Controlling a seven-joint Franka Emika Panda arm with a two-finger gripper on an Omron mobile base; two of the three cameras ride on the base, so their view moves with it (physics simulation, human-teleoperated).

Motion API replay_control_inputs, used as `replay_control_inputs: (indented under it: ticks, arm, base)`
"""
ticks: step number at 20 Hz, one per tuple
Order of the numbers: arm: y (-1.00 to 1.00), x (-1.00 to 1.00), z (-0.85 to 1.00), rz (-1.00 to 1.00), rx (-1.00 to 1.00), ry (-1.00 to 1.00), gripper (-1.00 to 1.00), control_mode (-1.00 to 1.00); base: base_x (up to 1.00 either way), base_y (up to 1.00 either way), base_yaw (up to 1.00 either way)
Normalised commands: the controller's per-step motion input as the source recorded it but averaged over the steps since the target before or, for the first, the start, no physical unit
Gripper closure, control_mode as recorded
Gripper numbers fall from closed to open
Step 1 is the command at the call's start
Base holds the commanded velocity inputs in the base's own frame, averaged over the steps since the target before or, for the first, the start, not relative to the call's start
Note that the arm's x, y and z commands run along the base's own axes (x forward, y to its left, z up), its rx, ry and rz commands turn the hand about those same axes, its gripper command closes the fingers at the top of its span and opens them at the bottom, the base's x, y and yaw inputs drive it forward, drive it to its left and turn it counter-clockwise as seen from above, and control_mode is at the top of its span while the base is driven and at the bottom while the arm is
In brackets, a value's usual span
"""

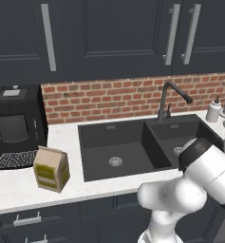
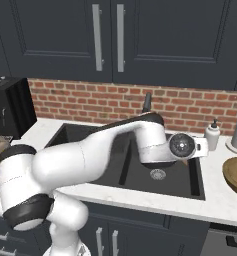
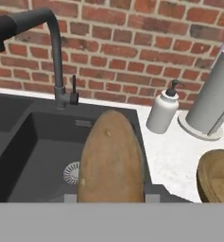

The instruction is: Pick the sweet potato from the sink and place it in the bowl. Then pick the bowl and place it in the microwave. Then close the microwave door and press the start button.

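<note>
Gripper closed partway on the sweet potato (image 3: 111,158), held upright above the right basin of the sink (image 3: 33,156); the fingertips themselves show on either side of the potato's lower end in the hand view. Potato is clear of the basin floor, over the round drain (image 3: 72,172). Black faucet (image 3: 56,56) stands behind the sink at the brick wall. Soap dispenser (image 3: 163,111) sits on the counter right of the sink, grey cylinder (image 3: 210,101) beyond it. Wooden bowl (image 3: 217,177) on the counter right of the sink, well apart from the potato, nothing visible in it. Paper bag (image 1: 51,168) on the counter left of the sink.
</note>
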Motion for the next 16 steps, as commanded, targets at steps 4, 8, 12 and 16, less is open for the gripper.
replay_control_inputs:
  ticks: [4,8,12,16]
  arm:
    - [-0.01,-0.56,0.42,-0.32,-0.25,0.08,1.00,-1.00]
    - [0.00,-0.40,0.22,-0.35,-0.27,0.08,1.00,-1.00]
    - [-0.04,-0.11,0.09,-0.32,-0.18,0.13,1.00,-1.00]
    - [-0.29,0.00,0.21,-0.19,-0.06,0.21,1.00,-1.00]
  base:
    - [0.00,0.00,0.00]
    - [0.00,0.00,0.00]
    - [0.00,0.00,0.00]
    - [0.00,0.00,0.00]
